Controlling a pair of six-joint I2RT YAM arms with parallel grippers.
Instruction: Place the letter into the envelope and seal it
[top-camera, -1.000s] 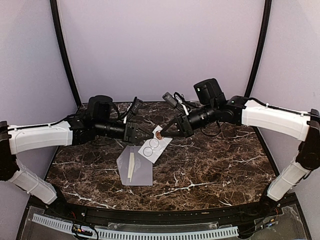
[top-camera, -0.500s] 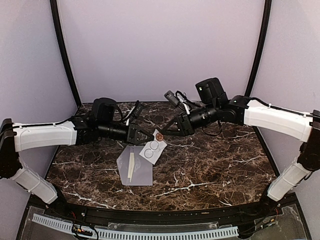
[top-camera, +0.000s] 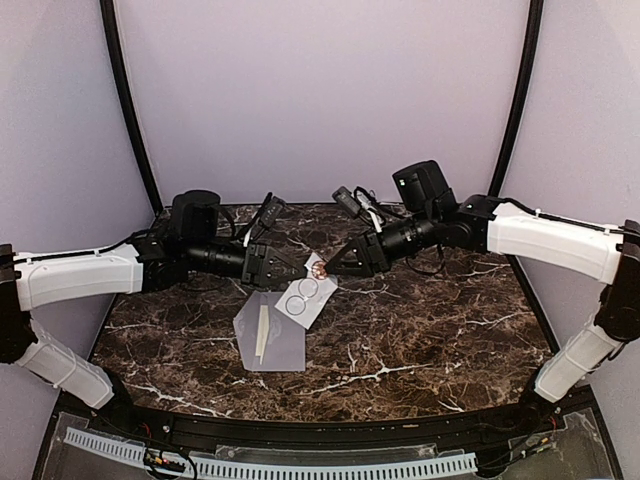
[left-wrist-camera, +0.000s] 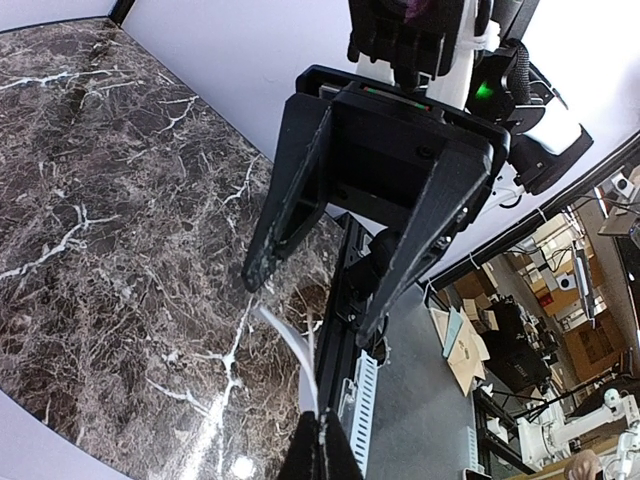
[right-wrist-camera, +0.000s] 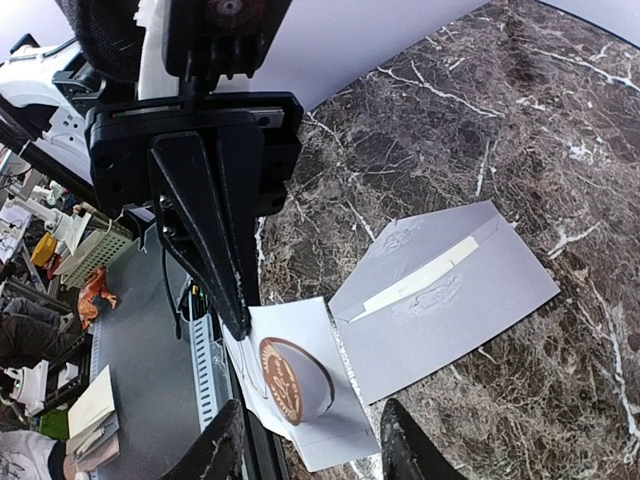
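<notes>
- The left arm (top-camera: 75, 278) is stretched in from the left, high over the marble table (top-camera: 430, 330).
- The left gripper (top-camera: 296, 272) is clamped tight on one edge of the sticker sheet (top-camera: 306, 296). In the left wrist view the sheet is seen edge-on, running out from between the closed fingertips.
- The envelope (top-camera: 272, 345) is laid flat on the table, near the middle and toward the front, just below both grippers in the top view. Its flap is folded open and a pale strip (top-camera: 262, 333) is exposed on the inside.
- The sticker sheet is held by the left gripper. It overlaps the envelope's far right corner in the top view, but does not touch it.
- Two ring outlines (top-camera: 302, 295) are printed on the sheet. A round brown sticker (right-wrist-camera: 283, 380) sits at its upper end, with one side curled up off the paper.
- The right gripper (top-camera: 334, 268) is moderately parted and grips nothing. The brown sticker is seen just ahead of its fingertips.
- The right arm (top-camera: 550, 240) is stretched in from the right.
</notes>
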